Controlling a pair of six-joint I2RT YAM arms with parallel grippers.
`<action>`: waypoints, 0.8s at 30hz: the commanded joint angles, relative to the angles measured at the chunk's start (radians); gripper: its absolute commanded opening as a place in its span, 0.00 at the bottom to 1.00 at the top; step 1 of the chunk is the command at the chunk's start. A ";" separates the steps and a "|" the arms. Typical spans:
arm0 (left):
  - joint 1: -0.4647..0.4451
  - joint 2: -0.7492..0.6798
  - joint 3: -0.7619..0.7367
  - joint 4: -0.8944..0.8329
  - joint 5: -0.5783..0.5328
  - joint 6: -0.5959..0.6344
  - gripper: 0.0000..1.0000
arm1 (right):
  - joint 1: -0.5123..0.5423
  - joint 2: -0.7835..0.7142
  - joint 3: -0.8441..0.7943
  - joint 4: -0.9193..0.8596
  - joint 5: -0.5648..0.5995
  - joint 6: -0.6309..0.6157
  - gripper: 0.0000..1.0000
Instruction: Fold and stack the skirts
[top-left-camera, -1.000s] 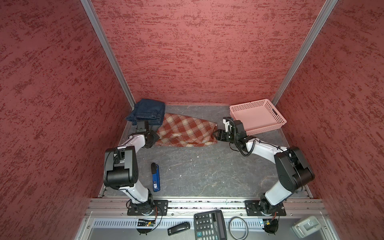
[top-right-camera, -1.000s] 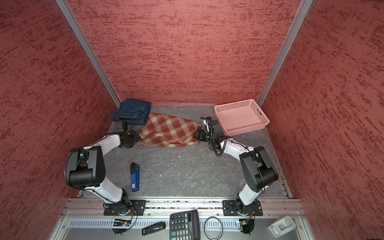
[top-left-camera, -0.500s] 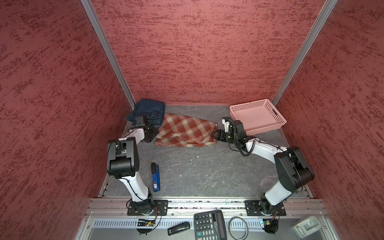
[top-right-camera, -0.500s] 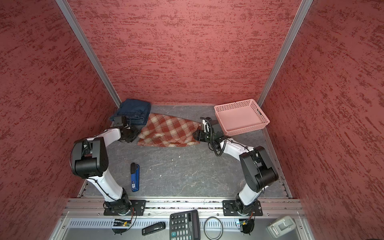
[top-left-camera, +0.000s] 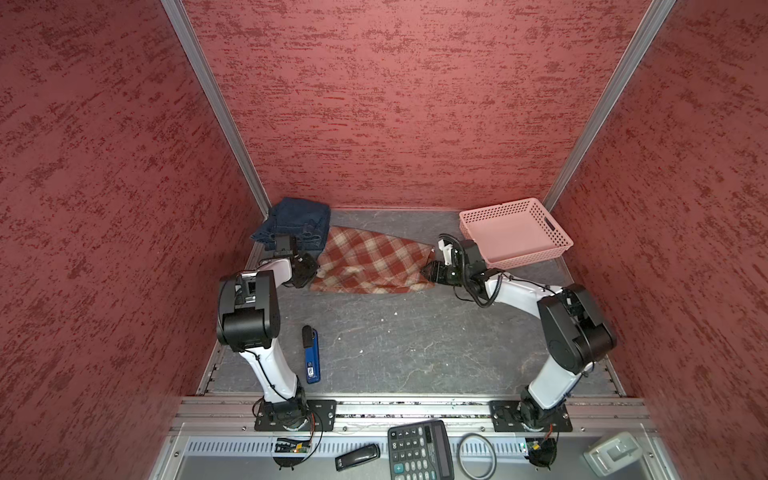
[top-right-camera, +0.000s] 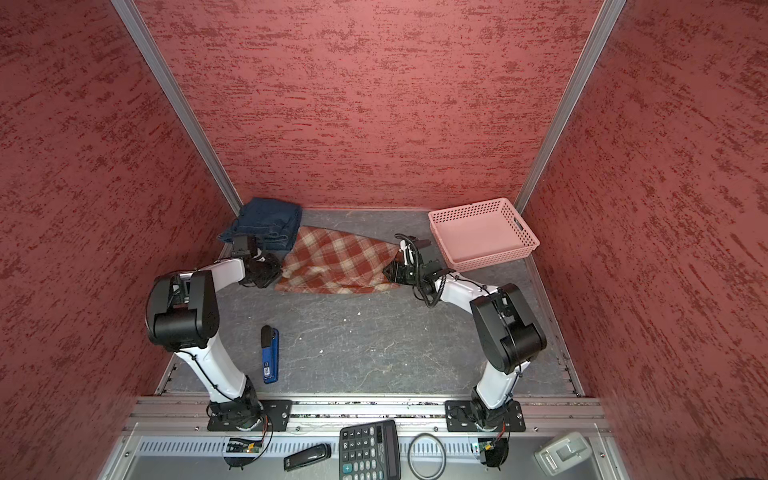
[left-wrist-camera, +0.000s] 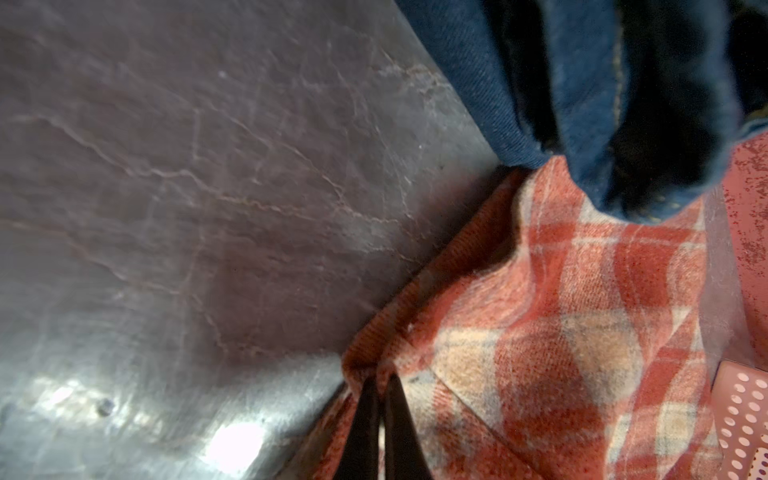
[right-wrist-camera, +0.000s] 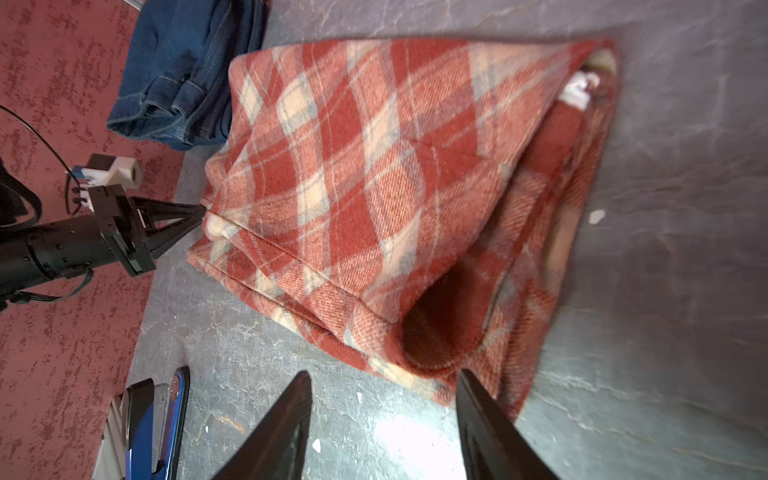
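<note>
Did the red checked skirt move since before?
No. The rust-red and cream plaid skirt lies where it was, its far corner still beside the dark blue denim skirts.

The plaid skirt (top-left-camera: 370, 266) is rust-red, crossed with cream squares and thin grey-blue lines. At its 10 o'clock the denim skirts (top-left-camera: 297, 222) are dark blue with pale tan stitching. At its 2 o'clock the basket (top-left-camera: 515, 232) is pink, dotted with holes. The table (top-left-camera: 415, 340) is grey with pale veins. At 7 o'clock the stapler (top-left-camera: 311, 361) is blue and black
</note>
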 joint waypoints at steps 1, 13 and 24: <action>-0.008 -0.033 0.006 0.011 0.009 0.016 0.00 | 0.017 0.041 0.041 0.018 -0.016 -0.005 0.53; -0.022 -0.064 0.019 -0.021 0.017 0.024 0.00 | 0.028 0.095 0.080 0.035 0.002 -0.026 0.44; -0.029 -0.063 0.032 -0.027 0.030 0.010 0.00 | 0.029 0.134 0.078 0.045 -0.020 -0.064 0.29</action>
